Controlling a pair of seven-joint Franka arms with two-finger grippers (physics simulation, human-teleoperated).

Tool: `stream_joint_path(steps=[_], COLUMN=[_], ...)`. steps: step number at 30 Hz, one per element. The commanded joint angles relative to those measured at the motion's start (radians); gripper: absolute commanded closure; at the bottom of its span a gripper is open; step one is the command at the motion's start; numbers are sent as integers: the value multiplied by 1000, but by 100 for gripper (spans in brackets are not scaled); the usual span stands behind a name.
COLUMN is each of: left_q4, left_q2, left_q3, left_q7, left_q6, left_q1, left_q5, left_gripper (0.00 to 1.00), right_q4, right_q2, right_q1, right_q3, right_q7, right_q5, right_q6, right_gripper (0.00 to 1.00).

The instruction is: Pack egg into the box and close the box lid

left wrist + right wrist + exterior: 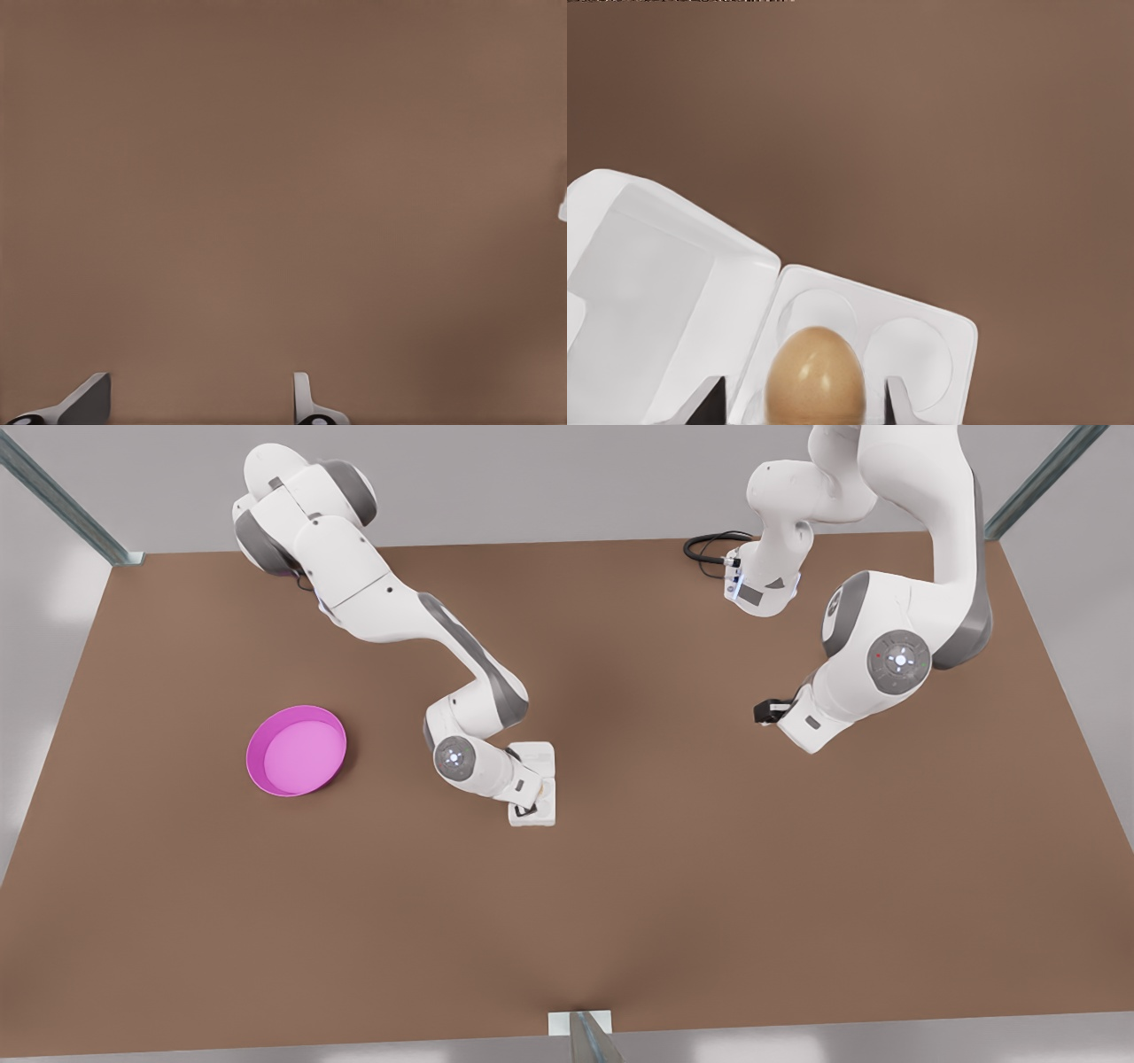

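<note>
The tan-brown egg (814,374) stands upright in a near cup of the white box (957,332). My right gripper (804,403) is open around it, one dark finger on each side with a small gap to the shell. The box lid (656,292) lies swung open beside the cups. In the front view this gripper (529,802) hangs over the box (545,766) near the table's middle. My left gripper (199,403) is open with nothing between its fingers, above bare table, and waits on the front view's right (764,711).
A round pink dish (296,750) sits on the brown table (567,921) at the front view's left. A black cable (709,545) lies near the far edge. A white sliver (563,205) shows at the edge of the left wrist view.
</note>
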Motion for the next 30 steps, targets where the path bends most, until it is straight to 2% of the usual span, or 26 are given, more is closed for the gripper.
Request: stream_joint_path(steps=[1, 10, 15, 18, 19, 21, 22, 23, 24, 25, 27, 30], left_q4=[0, -23, -41, -43, -41, -3, 74, 164, 244, 299, 384, 402], left_q2=[0, -2, 50, 79, 102, 176, 237, 309, 372, 423, 490, 509], left_q3=[2, 4, -8, -61, -84, -179, -183, -183, -183, -182, -182, -180], left_q7=[0, -4, -3, -3, -1, -29, -99, -196, -258, -261, -316, -328], left_q6=[3, 20, 106, 100, 112, 193, 195, 194, 192, 190, 187, 183], left_q1=[-2, -37, -80, -83, -84, -97, -152, -213, -268, -314, -367, -400], left_q5=[1, -2, -15, -13, -9, -7, -9, -12, -10, -9, -9, -4], left_gripper=[0, 0, 0, 0, 0, 0, 12, 46, 53, 52, 53, 55], right_q4=[1, 21, 29, 52, 62, 108, 145, 205, 263, 271, 309, 364], right_q2=[-1, -1, -5, -5, -5, -18, -24, -32, -38, -38, -41, -189], right_q1=[1, -15, -117, -197, -228, -231, -225, -220, -223, -228, -234, -234], right_q3=[0, -11, -11, -14, -21, -133, -225, -297, -357, -438, -515, -515], right_q7=[50, 39, 3, -36, -40, -4, 72, 190, 311, 388, 514, 981], right_q5=[7, 10, 1, -1, -1, 6, -2, -94, -227, -257, -247, -234], right_q6=[-4, -21, -66, -106, -121, -217, -296, -352, -374, -376, -429, -724], right_gripper=[13, 11, 11, 11, 11, 11, 11, 9, 8, 3, 0, 0])
